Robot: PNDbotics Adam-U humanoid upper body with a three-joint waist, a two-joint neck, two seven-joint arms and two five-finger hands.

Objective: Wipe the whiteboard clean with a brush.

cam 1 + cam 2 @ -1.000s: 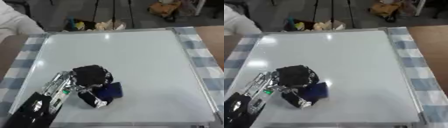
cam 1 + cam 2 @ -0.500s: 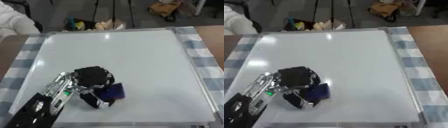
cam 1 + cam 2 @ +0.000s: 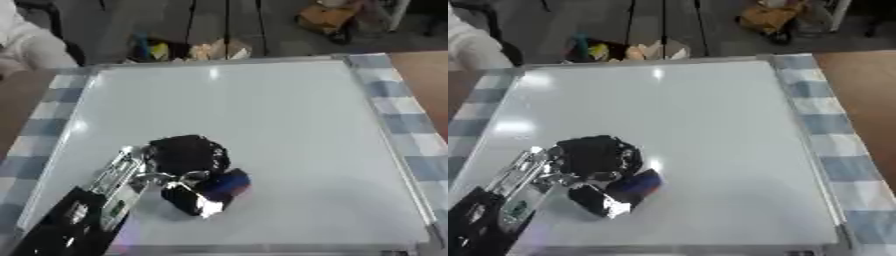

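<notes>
The black left hand (image 3: 184,159) curls around a small blue brush (image 3: 227,182) midway across the big white whiteboard, toward its near edge, brush lying slantwise

I am working in what looks like a lab or workshop: a whiteboard (image 3: 262,125) lies flat on a blue-checked cloth (image 3: 407,125), with tripod legs (image 3: 188,22) and loose clutter (image 3: 188,50) (hard to identify) on the grey floor (image 3: 262,30) beyond.

A table (image 3: 420,77) with a wooden top carries a blue-and-white checked cloth (image 3: 398,117). The whiteboard (image 3: 262,115) lies flat on that cloth, whose checks show along the whiteboard's left and right edges.
</notes>
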